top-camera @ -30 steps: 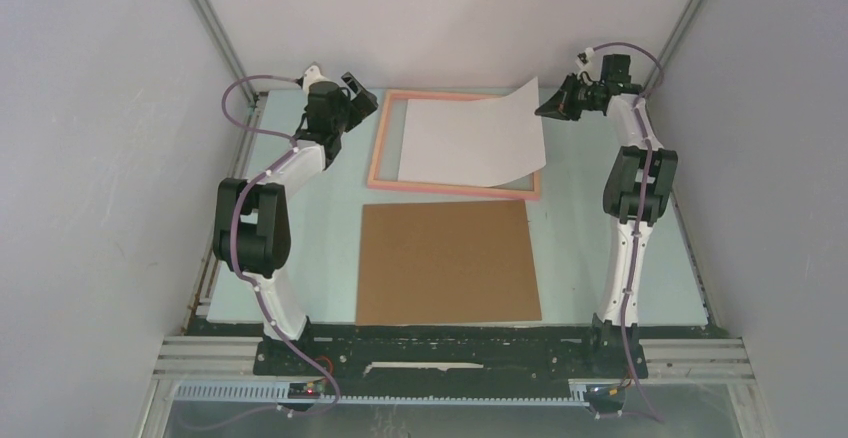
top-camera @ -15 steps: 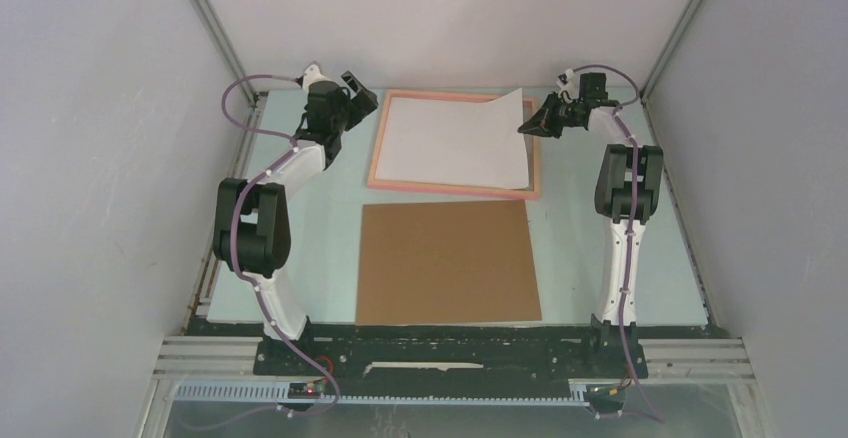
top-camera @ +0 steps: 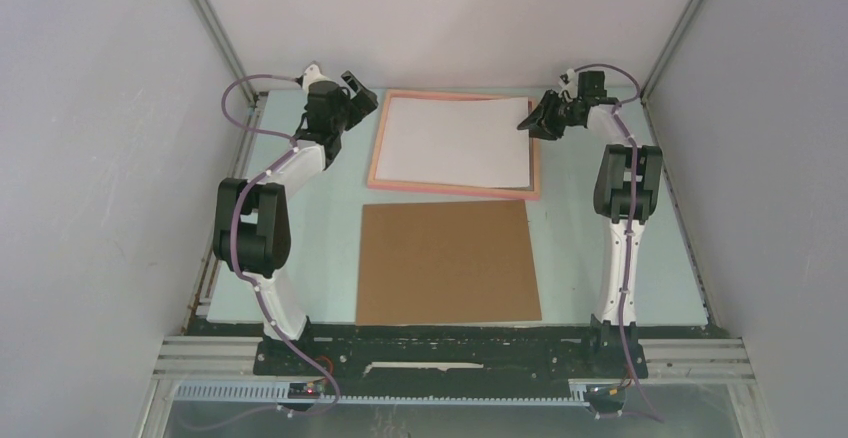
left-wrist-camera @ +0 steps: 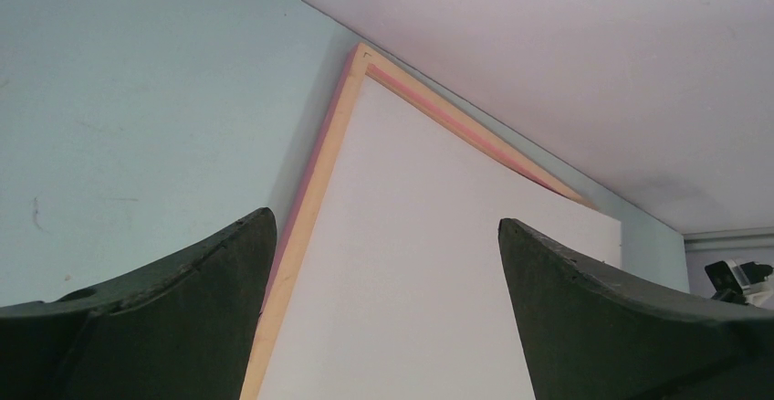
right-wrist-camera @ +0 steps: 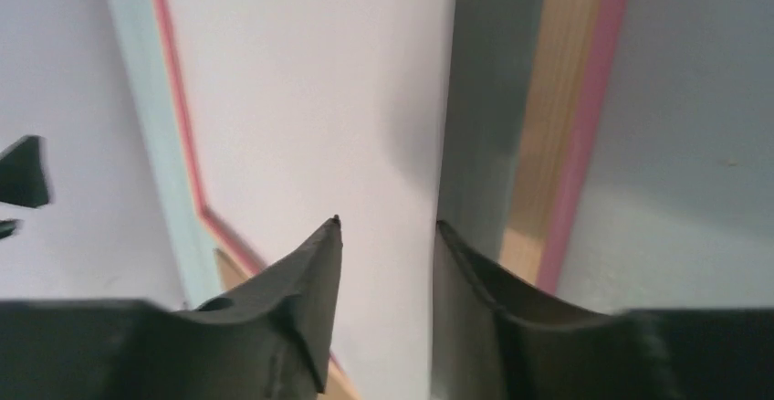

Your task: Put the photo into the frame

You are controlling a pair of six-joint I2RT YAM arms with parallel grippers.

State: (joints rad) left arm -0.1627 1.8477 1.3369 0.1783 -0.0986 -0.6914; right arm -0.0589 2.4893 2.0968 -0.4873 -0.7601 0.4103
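On the frame (top-camera: 372, 158) the photo (top-camera: 455, 143) lies white side up. The right gripper (top-camera: 524, 122) is slightly parted at its far corner; the left gripper (top-camera: 360, 91) gapes wide.

photo (top-camera: 455, 143): was 1 | frame (top-camera: 377, 148): was 1 | board (top-camera: 447, 263): was 1 | were 2: left gripper (top-camera: 358, 93), right gripper (top-camera: 531, 118)

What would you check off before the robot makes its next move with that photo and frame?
1. the photo inside the border of the frame: ok, white back up.
2. the photo lying fully flat: cannot tell; a shadow runs along its right edge.
3. right gripper with jaws apart at the photo's far right corner: ok.
4. left gripper open, off the photo: ok, by the frame's far left corner.
5. brown backing board uncovered, nearer than the frame: ok.
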